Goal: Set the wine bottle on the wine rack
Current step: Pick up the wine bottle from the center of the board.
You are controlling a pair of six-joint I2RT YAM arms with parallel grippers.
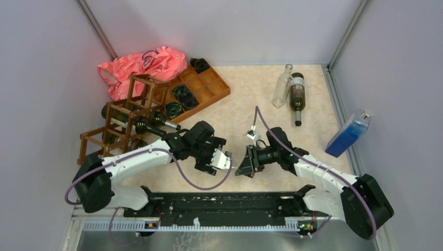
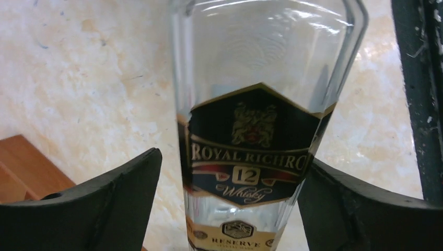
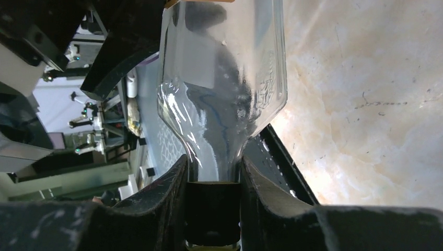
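A clear glass bottle (image 2: 261, 78) with a dark whisky label hangs low over the table between my two arms. My right gripper (image 3: 214, 167) is shut on its neck, just above the black cap (image 3: 213, 209). My left gripper (image 2: 234, 157) stands open around the labelled body, with a gap at one finger (image 2: 104, 204). In the top view the left gripper (image 1: 219, 159) and the right gripper (image 1: 241, 168) face each other near the front middle. The dark brown wine rack (image 1: 125, 120) stands at the left with dark bottles (image 1: 151, 125) lying in it.
A dark green wine bottle (image 1: 296, 94) and a clear bottle (image 1: 282, 86) lie at the back right. A blue carton (image 1: 347, 133) leans on the right wall. An orange-brown tray (image 1: 201, 86) and a pink bag (image 1: 143, 65) sit behind the rack. A black rail (image 1: 224, 204) runs along the near edge.
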